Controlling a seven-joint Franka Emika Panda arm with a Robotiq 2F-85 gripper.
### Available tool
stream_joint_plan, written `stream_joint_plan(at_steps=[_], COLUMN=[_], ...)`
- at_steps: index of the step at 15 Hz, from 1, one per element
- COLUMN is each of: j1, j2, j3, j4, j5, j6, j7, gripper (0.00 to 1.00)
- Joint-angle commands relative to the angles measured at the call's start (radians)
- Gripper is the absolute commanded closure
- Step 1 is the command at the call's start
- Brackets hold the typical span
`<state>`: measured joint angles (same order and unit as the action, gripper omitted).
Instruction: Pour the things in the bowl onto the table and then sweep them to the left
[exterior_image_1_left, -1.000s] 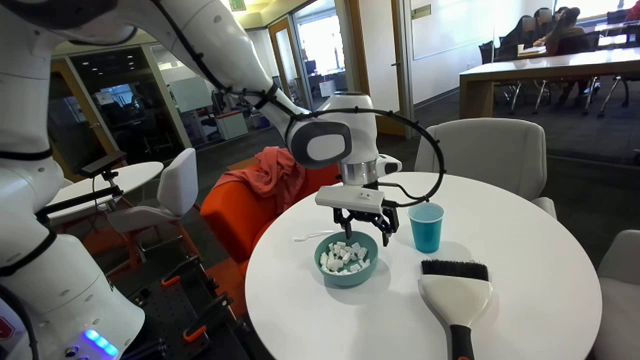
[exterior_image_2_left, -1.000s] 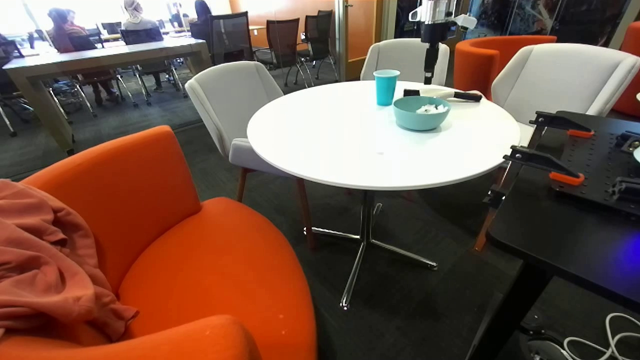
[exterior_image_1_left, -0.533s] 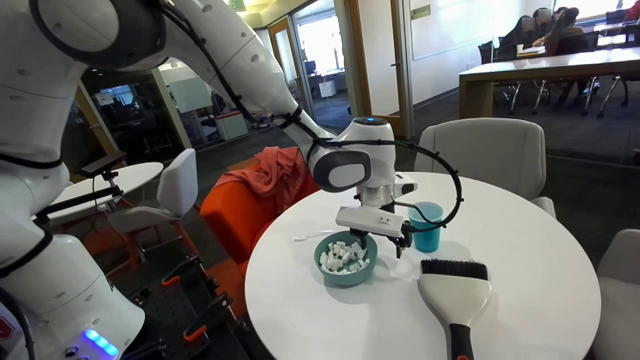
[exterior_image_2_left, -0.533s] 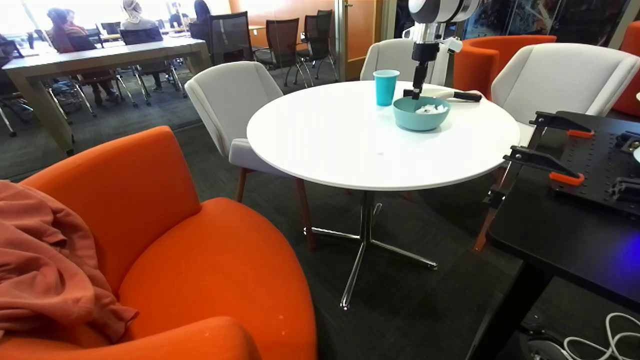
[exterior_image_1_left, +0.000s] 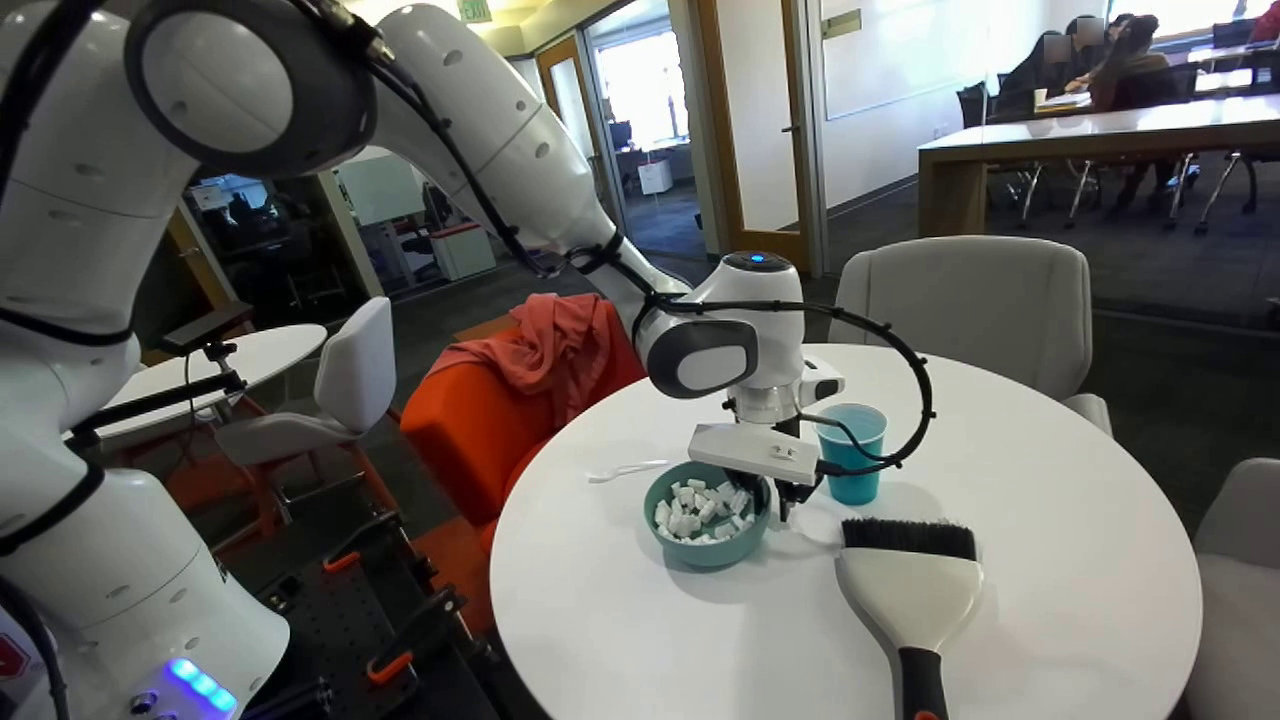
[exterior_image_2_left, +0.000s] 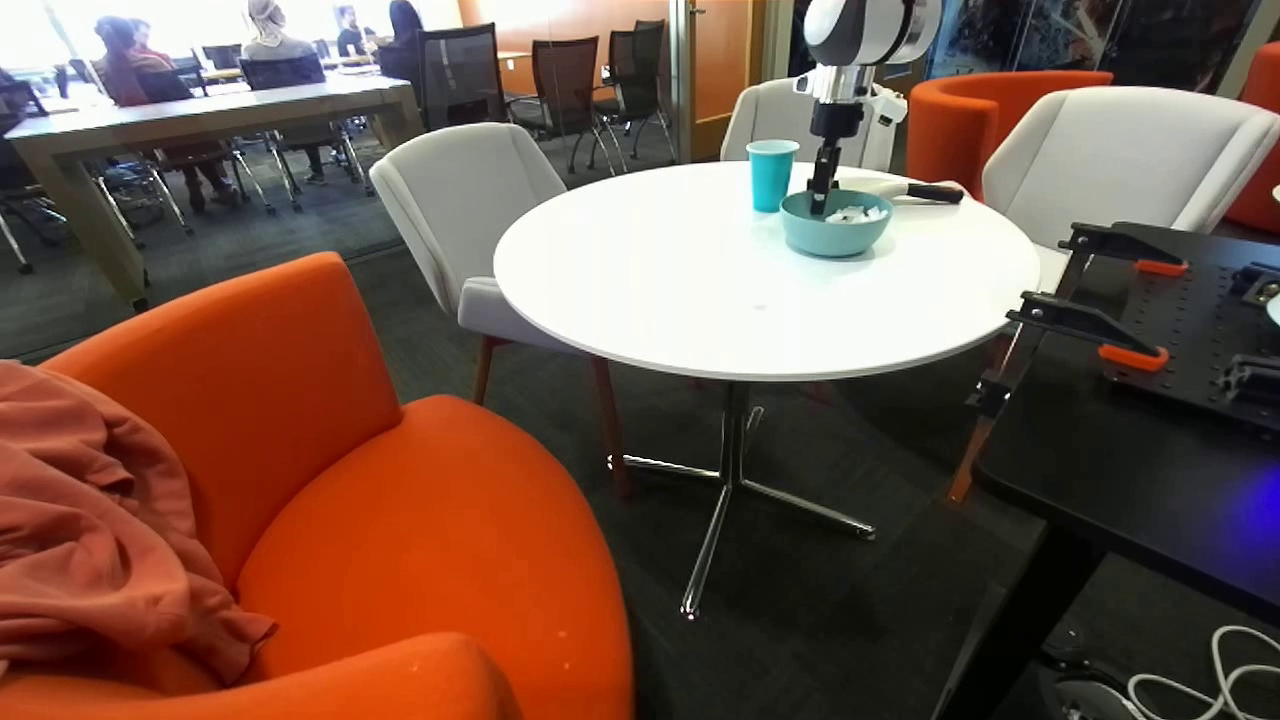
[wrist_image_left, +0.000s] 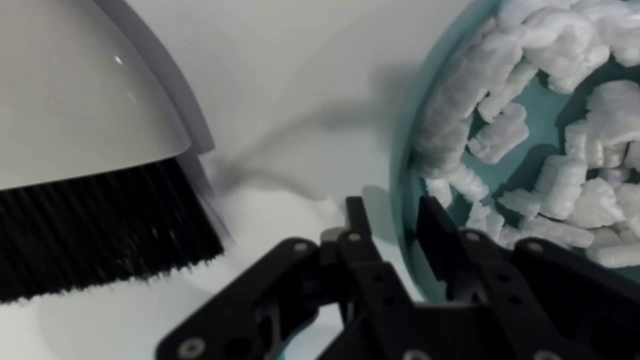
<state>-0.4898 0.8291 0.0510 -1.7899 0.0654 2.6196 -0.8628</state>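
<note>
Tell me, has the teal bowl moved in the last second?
Yes. In both exterior views the teal bowl has shifted slightly toward the blue cup, which stands where it did on the table.

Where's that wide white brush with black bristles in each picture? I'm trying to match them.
In an exterior view: the wide white, black-bristled brush, lower right.
In an exterior view: the brush, upper right, partly hidden.
In the wrist view: the brush, at left, partly cut off.
Shared landmark: the round teal bowl of white chunks, in all three.
</note>
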Motion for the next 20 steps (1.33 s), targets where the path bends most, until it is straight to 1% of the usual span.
stream_joint_plan(at_steps=[1, 2, 3, 4, 5, 7, 10, 12, 14, 17, 18, 19, 20], j1=[-0.012, -0.009, -0.007, -0.004, 0.003, 0.015, 0.055, 0.107, 0.177, 0.300, 0.354, 0.460, 0.531], j2=[0.017, 0.012, -0.001, -0.018, -0.048, -0.100, -0.184, -0.240, -0.295, -0.359, -0.373, -0.382, -0.380], j3=[0.020, 0.020, 0.020, 0.020, 0.015, 0.007, -0.033, -0.085, -0.152, -0.266, -0.317, -0.415, -0.483], j4=[0.029, 0.022, 0.005, -0.016, -0.049, -0.109, -0.207, -0.281, -0.354, -0.434, -0.452, -0.467, -0.468], j5=[0.003, 0.002, -0.001, -0.002, -0.007, -0.017, -0.045, -0.081, -0.145, -0.288, -0.348, -0.381, -0.433], j6=[-0.018, -0.018, -0.014, -0.009, -0.005, 0.001, 0.005, 0.016, 0.043, 0.098, 0.107, 0.111, 0.100], j7=[-0.026, -0.024, -0.025, -0.022, -0.017, -0.011, 0.031, 0.089, 0.194, 0.416, 0.500, 0.579, 0.661], gripper=[0.97, 1.00, 1.00, 1.00, 0.98, 0.98, 0.98, 0.98, 0.98, 0.98, 0.98, 0.98, 0.98])
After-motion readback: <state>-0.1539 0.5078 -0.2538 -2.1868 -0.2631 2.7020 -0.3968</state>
